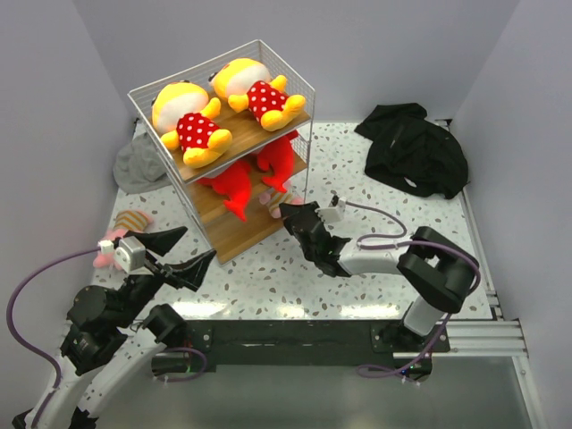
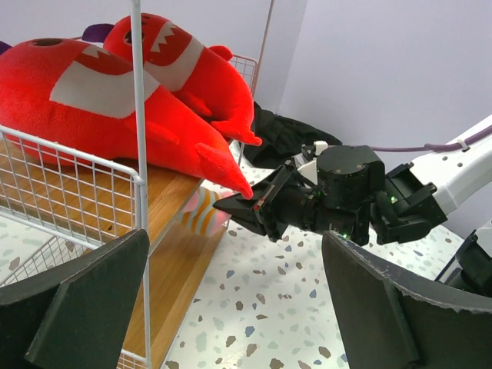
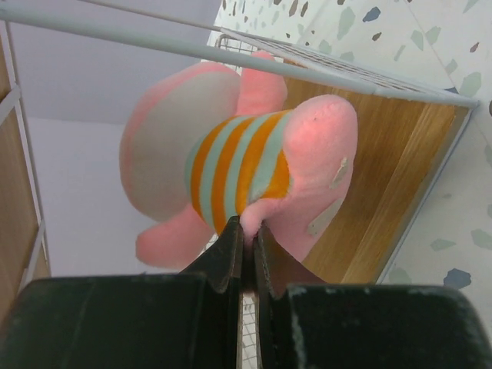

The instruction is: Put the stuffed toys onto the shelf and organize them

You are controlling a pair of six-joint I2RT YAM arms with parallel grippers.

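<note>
The white wire shelf (image 1: pixel 234 234) holds two yellow dolls (image 1: pixel 192 125) (image 1: pixel 255 92) on its top board and two red sharks (image 1: pixel 234 186) (image 1: pixel 279 159) on the middle board. The sharks also show in the left wrist view (image 2: pixel 100 100) (image 2: pixel 192 69). My right gripper (image 3: pixel 247 227) is shut on a pink plush in orange and blue stripes (image 3: pixel 246 165), holding it at the right end of the bottom board (image 3: pixel 384 192). This plush also shows in the top view (image 1: pixel 271 204). A second pink striped plush (image 1: pixel 128 222) lies on the table left of the shelf. My left gripper (image 1: pixel 199 241) is open and empty beside the shelf's front corner.
A grey fabric hat (image 1: pixel 141 165) lies behind the shelf on the left. A black cloth heap (image 1: pixel 416 147) lies at the back right. White walls close in the speckled table (image 1: pixel 375 206) on three sides. The right arm (image 2: pixel 346 196) reaches across in front of the shelf.
</note>
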